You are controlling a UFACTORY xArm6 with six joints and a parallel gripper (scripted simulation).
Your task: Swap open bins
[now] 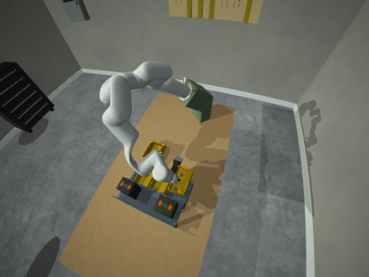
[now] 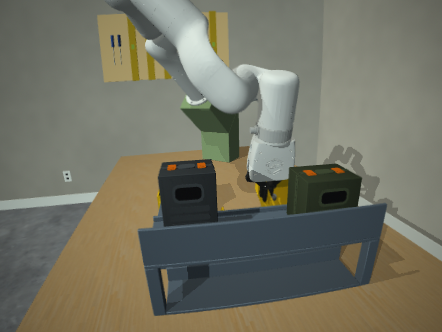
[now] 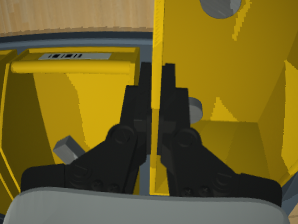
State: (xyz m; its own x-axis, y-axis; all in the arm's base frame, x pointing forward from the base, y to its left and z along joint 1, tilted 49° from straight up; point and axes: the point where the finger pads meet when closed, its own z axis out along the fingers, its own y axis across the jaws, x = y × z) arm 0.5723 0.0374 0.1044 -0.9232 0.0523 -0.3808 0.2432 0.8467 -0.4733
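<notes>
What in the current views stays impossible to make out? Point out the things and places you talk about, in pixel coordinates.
- Yellow open bin [image 1: 186, 183] [image 2: 283, 192] [image 3: 260, 65] between the jaws: its underside, facing away in top and wrist, behind the shelf and olive case [image 1: 171, 211] [image 2: 302, 192] in exterior.
- Its far corner: cut off by wrist's top edge.
- White barcode label [image 3: 95, 56], wrist: too small to read.

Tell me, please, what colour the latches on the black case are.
Orange; the latches show best in the exterior view.

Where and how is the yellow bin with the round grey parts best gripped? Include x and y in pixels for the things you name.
Probably by the long side wall [image 3: 157, 30] beside the neighbouring bin [image 3: 100, 100], from above, one finger either side: the yellow bin [image 1: 186, 183] [image 3: 270, 50] is open-topped, and that wall is thin and straight.
</notes>
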